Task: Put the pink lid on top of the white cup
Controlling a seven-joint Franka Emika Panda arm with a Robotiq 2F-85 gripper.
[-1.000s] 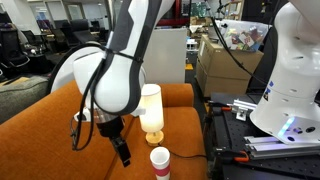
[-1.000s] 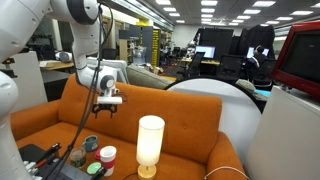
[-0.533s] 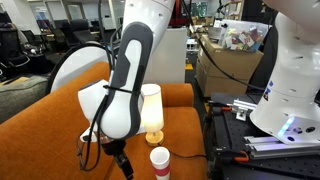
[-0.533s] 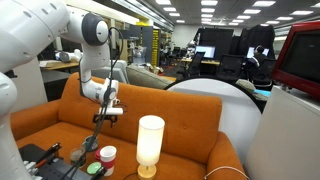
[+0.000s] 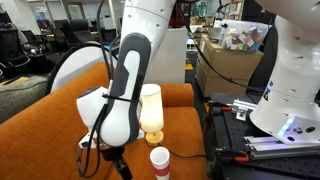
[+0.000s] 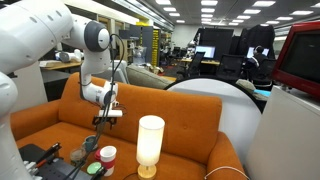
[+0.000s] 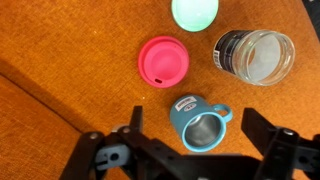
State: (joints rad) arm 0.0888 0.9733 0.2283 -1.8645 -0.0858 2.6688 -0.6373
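Observation:
In the wrist view the pink lid point(image 7: 163, 60) lies flat, face up, on the orange surface. I cannot tell what is under it. My gripper point(image 7: 193, 120) is open and hangs above a blue mug point(image 7: 197, 117), just below the lid in the picture. In both exterior views a short white and pink-red cup shape point(image 5: 159, 160) point(image 6: 107, 155) stands in front of the gripper point(image 5: 120, 166) point(image 6: 105, 122). At this size I cannot separate the white cup from the lid there.
A mint-green round thing point(image 7: 194, 10) and a clear jar with a dark label point(image 7: 255, 55) lie near the lid. A tall cream cylinder point(image 5: 150, 112) point(image 6: 150, 145) stands close by on the orange sofa point(image 5: 40, 130). Black equipment point(image 5: 235, 140) sits beside it.
The arm has come down over the group of small objects. The gripper now hangs lower and has stayed open.

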